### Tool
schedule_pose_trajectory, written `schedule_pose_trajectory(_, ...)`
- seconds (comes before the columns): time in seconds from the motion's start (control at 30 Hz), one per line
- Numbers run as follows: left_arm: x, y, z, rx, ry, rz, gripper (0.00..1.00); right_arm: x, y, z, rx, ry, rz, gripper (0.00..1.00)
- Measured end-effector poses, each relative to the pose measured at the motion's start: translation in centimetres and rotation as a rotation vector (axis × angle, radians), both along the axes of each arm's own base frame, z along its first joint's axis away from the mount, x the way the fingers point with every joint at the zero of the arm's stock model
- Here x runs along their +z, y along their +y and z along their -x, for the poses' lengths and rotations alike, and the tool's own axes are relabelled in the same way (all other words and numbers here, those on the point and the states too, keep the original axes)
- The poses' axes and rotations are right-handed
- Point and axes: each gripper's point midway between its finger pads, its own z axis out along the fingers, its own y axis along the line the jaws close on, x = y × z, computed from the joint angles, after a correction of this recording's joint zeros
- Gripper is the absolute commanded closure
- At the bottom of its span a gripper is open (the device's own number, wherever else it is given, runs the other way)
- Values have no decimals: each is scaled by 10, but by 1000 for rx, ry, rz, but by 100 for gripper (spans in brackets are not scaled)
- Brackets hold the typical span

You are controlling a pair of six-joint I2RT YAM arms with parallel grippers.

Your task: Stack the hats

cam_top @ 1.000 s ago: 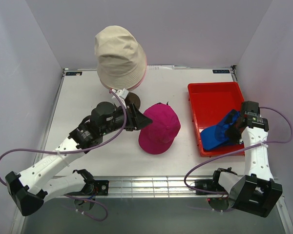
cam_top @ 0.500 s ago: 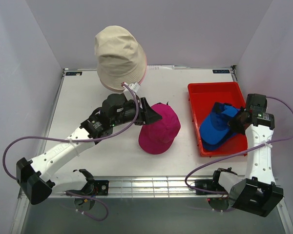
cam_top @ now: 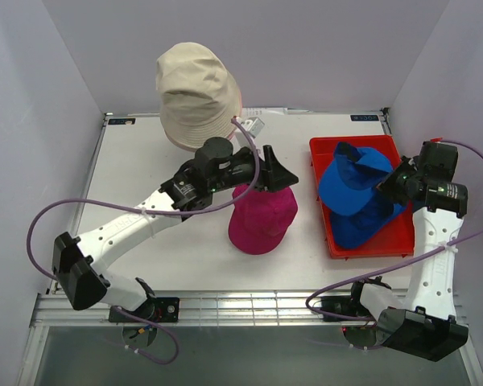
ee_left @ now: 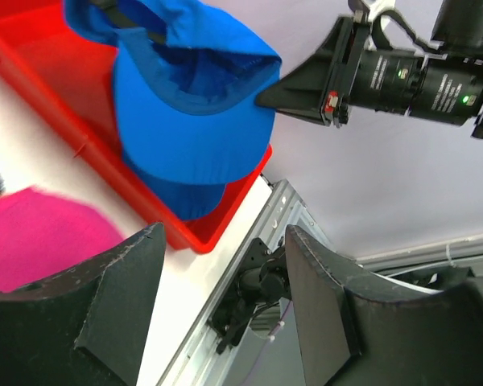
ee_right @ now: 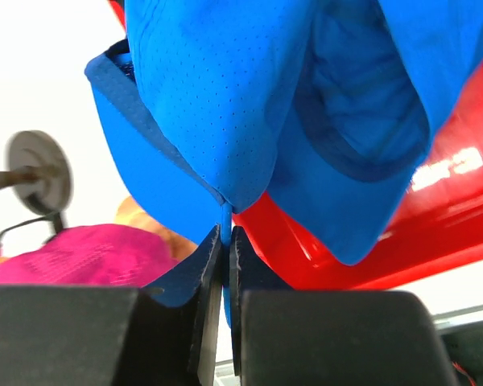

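Blue cap [cam_top: 350, 181]: centre right, held above red tray [cam_top: 354, 142], pinched by right gripper [ee_right: 225, 241]. Left gripper [cam_top: 286, 177]: jaws apart, over magenta cap [cam_top: 262, 223].

Blue cap [ee_right: 217, 96] up close: thin matt cloth, pricked all over with tiny holes, the brim smoother. Under it the red tray [ee_right: 443, 217] is hard plastic, glossy, catching white glints. Right gripper [ee_right: 224, 241] is black and matt; left gripper [ee_left: 223, 249] is dark grey, dull, faintly grainy. Magenta cap [cam_top: 262, 221] looks soft and matt, and the beige bucket hat [cam_top: 195, 88] is plain woven cloth, just as dull. Table [cam_top: 137, 169] is white and smooth, with a ribbed metal rail [cam_top: 249, 304] at its near edge.
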Motion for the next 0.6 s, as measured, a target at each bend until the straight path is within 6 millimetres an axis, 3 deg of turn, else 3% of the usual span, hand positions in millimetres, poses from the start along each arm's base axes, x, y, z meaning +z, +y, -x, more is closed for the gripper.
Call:
schedule_pose_trajectory(0.23, 6, -66, 16, -90, -126, -35, 28, 34, 9, -4, 32, -84, -12, 92)
schedule_pose_trajectory(0.4, -18, -105, 26, -122, -221, -116, 26, 45, 15, -6, 47, -96, -31, 92)
schedule_pose_trajectory(0.6, -47, -139, 33, -114, -365, -238, 25, 49, 25, -8, 62, -91, -55, 92)
